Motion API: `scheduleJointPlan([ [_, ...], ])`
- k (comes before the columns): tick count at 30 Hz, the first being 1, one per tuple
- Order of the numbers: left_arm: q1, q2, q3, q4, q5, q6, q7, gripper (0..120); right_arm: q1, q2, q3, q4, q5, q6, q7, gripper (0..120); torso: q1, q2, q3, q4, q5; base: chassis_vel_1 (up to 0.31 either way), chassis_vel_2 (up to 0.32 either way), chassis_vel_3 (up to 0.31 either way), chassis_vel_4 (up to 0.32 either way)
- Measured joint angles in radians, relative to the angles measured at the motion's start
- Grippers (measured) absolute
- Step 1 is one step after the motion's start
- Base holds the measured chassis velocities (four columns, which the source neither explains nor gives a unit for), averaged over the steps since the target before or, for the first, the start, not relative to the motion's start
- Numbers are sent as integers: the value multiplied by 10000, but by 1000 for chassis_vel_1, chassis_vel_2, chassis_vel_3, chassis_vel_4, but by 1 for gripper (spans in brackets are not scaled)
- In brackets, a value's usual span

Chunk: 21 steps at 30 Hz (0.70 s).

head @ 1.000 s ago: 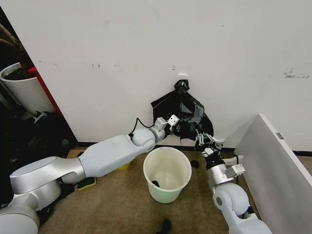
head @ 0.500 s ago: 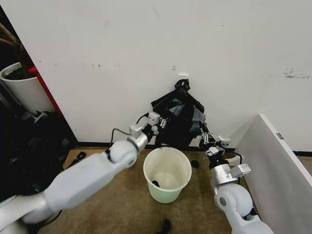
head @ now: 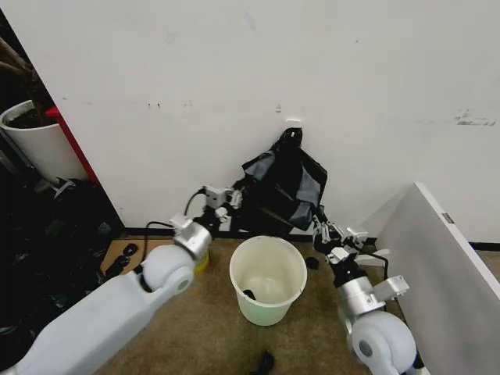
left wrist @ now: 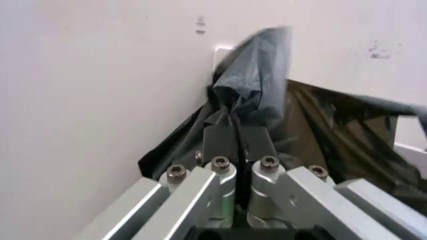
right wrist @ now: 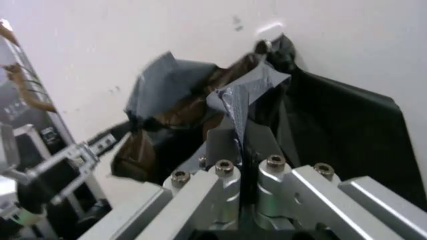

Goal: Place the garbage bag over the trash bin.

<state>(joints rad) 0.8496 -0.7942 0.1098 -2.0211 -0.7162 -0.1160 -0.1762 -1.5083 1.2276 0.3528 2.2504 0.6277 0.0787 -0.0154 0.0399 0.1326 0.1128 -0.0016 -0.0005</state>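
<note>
Wallside, both tools (left wrist: 236,145) (right wrist: 241,145) clamping garbage bag (head: 285,187)

Garbage bags: one black garbage bag (head: 283,186)
Trash bins: one white trash bin (head: 267,279)
Grippers: two, left gripper (head: 234,196) and right gripper (head: 319,229)
Plant pots: one white plant pot (head: 35,141)

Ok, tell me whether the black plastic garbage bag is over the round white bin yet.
Not yet. The black plastic garbage bag hangs against the wall behind the round white bin.
</note>
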Motion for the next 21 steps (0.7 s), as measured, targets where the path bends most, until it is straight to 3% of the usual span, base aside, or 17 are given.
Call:
scheduleJointPlan([
  [13,2078,240,-808,-1009,848,-56,368,0,-1788,-266,335,1352,-68,85,-150,0,-2,0,0,0,-1,0,0,0,0],
  [21,1767,-196,-696,-474,1084,-259,403,0,-919,-151,368,931,-87,126,-122,0,0,0,2,1,1,0,0,0,0],
])
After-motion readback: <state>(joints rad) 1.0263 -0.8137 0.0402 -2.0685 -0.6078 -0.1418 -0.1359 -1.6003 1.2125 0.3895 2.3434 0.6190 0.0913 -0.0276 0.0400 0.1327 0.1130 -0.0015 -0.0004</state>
